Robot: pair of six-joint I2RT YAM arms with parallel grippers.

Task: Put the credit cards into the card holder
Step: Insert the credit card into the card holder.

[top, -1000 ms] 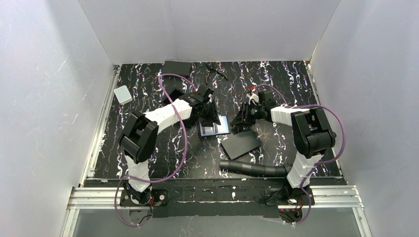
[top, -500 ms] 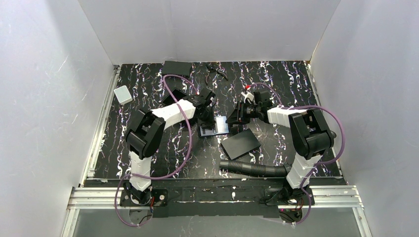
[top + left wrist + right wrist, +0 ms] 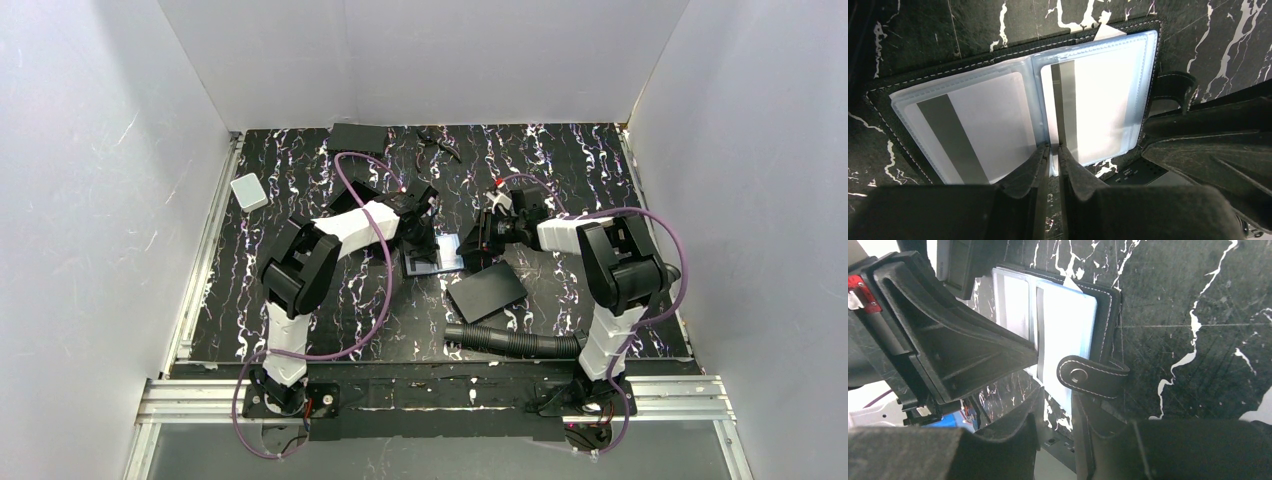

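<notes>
The black leather card holder lies open on the marble table between my two grippers. In the left wrist view its stitched rim frames two clear sleeves. A pale card with a grey stripe sits in the left sleeve and another card in the right. My left gripper is nearly shut at the holder's near edge, with the sleeve edge between its tips. My right gripper is open and is at the holder's right side. The snap strap lies over its right finger.
A larger matte black sheet lies just right of the holder. A black ribbed hose lies near the front. A small white box sits far left. A black box and a small tool sit at the back.
My right gripper has moved left up to the holder's right edge. My left gripper has shifted slightly right and closer over the holder. The holder has barely moved.
</notes>
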